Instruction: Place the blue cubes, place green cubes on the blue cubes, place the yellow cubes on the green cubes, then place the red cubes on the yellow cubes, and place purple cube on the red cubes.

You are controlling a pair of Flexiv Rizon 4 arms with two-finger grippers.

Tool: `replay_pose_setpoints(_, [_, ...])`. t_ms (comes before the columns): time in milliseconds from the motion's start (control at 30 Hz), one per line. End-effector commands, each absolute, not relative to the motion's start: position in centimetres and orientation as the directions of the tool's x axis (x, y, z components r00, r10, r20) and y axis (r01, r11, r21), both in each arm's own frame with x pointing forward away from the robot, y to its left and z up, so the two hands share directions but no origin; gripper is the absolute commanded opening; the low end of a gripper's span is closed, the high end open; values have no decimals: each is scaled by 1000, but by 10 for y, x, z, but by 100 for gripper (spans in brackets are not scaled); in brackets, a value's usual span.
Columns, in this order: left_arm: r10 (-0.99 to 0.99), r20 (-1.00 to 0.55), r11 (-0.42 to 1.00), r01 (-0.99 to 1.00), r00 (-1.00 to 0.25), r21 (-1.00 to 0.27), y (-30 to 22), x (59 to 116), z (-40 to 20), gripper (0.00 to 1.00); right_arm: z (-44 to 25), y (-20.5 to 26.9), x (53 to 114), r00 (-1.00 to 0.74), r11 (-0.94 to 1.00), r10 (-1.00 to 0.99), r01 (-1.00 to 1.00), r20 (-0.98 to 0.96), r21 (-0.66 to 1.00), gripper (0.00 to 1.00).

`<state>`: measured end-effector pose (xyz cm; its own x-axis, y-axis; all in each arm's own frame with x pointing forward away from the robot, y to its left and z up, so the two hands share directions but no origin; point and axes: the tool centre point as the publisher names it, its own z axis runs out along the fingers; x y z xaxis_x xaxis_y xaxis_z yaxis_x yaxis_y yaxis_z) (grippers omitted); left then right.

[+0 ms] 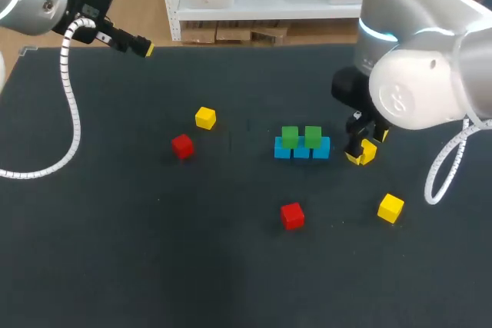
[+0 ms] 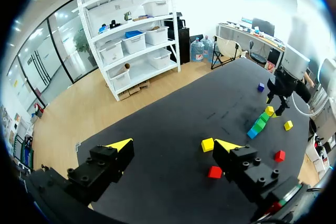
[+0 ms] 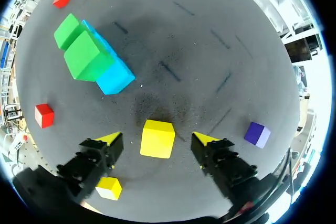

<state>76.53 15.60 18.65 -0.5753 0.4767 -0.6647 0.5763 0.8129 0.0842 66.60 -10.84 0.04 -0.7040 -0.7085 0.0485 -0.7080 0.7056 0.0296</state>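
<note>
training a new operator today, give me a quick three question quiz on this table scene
1. True or false: two green cubes sit on the blue cubes.
2. How many red cubes lie on the table?
3. What is between the open fingers of the right gripper? A one of the red cubes; B a yellow cube; C nothing.
Key: 1 true; 2 two; 3 B.

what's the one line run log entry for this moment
right gripper: open, straddling yellow cube | left gripper: open, empty | built: two green cubes on blue cubes | no yellow placed yet
</note>
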Motion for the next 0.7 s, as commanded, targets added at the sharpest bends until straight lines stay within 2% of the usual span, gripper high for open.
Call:
replay_pose_setpoints(33, [477,-667,811,580,-572,82,157,765,186,100,1,-106,668,-701,703,-711,-710,59,29,36])
replay_pose_setpoints(133, [477,-667,811,580,-572,82,157,765,186,100,0,-105,669,-698,700,-713,-713,66,30,28])
replay_pose_setpoints(300, [477,-667,811,580,-572,82,157,765,186,100,-1,-104,667,-696,699,-714,-714,73,36,28])
replay_pose_setpoints(333, [477,-667,811,580,-572,82,157,765,186,100,-1,-105,667,-696,699,-715,-714,75,37,23])
replay_pose_setpoints(433, [477,-667,811,580,-572,82,157,765,186,100,1,-106,666,-694,698,-716,-716,79,36,0])
replay_pose_setpoints(700, [477,-667,811,580,-572,82,157,765,186,100,24,-107,668,-561,565,-824,-824,78,42,0])
